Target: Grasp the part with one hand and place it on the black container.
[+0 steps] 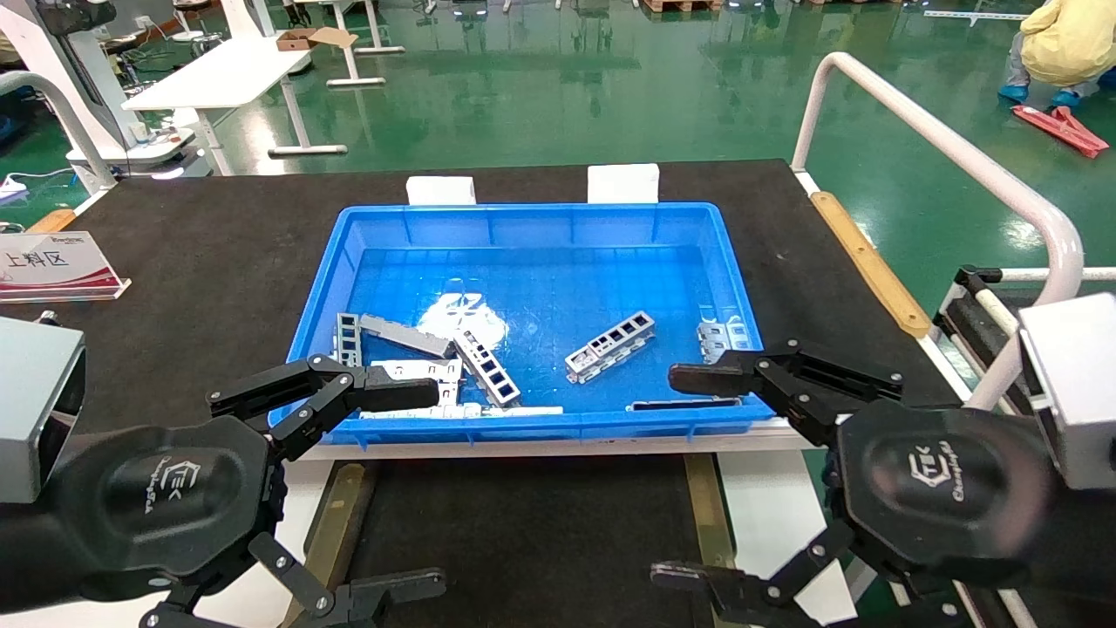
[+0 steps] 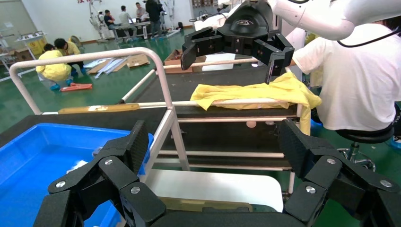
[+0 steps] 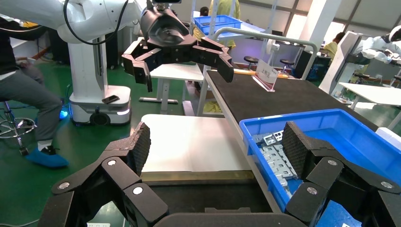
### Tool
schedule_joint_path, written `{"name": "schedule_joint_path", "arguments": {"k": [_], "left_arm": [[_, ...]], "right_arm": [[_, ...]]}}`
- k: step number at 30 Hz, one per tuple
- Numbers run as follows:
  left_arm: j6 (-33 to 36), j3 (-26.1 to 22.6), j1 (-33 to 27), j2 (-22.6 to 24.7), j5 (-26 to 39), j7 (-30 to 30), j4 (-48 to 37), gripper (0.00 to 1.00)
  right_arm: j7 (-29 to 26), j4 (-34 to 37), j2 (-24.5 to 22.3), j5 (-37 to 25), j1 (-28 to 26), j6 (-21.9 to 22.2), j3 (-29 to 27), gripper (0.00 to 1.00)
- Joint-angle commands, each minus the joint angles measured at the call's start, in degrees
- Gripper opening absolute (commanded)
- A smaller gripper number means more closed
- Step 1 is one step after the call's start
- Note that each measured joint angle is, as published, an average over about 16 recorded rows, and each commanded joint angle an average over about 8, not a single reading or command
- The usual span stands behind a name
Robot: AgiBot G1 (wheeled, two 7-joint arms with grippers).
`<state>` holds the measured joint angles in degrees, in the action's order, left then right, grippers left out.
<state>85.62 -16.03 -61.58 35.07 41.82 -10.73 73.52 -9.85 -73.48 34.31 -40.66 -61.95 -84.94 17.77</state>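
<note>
Several silver-grey parts lie in the blue bin (image 1: 397, 228). One part (image 1: 610, 346) with a row of windows lies alone right of the middle. Another windowed part (image 1: 488, 368) lies among a pile at the front left, also seen in the right wrist view (image 3: 279, 158). The black container (image 1: 523, 541) lies in front of the bin between two brass strips and also shows in the right wrist view (image 3: 208, 198). My left gripper (image 1: 436, 487) is open and empty over the container's left side. My right gripper (image 1: 667, 475) is open and empty over its right side.
A plain grey strip (image 1: 405, 336) lies in the bin's left pile. A white rail (image 1: 959, 157) runs along the table's right edge. A sign (image 1: 52, 266) stands at the far left. A yellow cloth (image 2: 255, 92) hangs on a rack to the right.
</note>
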Motion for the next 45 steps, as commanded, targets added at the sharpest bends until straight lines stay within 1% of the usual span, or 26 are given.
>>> {"name": "schedule_joint_path", "arguments": {"k": [1,11,15,19,26,33,39,45], "left_arm": [[0.0,0.0,0.0,0.0,0.0,0.0,0.0,1.0],[-1.7,-0.3,-0.4,1.7,1.0,0.7,-0.2,1.0],[-3.9,-0.9,-1.0,3.5,2.9,1.8,-0.7,1.0],[-7.4,-1.8,-2.0,6.2,6.1,3.1,-1.3,1.0],[-13.6,-4.6,-5.0,12.2,12.9,5.0,-4.5,1.0],[-18.7,-7.8,-8.9,19.0,19.0,6.5,-10.5,1.0],[-22.4,-10.3,-13.2,25.3,23.8,8.8,-19.0,1.0],[-26.4,-12.3,-17.8,32.2,27.7,12.3,-30.0,1.0]], "right_arm": [[0.0,0.0,0.0,0.0,0.0,0.0,0.0,1.0],[0.0,0.0,0.0,0.0,0.0,0.0,0.0,1.0],[0.0,0.0,0.0,0.0,0.0,0.0,0.0,1.0],[0.0,0.1,0.0,0.0,0.0,0.0,0.0,1.0],[0.0,0.1,0.0,0.0,0.0,0.0,0.1,1.0],[0.0,0.1,0.0,0.0,0.0,0.0,0.1,1.0],[0.1,0.1,0.0,0.0,0.0,0.0,0.1,1.0],[0.1,0.1,0.0,0.1,-0.1,0.0,0.1,1.0]]}}
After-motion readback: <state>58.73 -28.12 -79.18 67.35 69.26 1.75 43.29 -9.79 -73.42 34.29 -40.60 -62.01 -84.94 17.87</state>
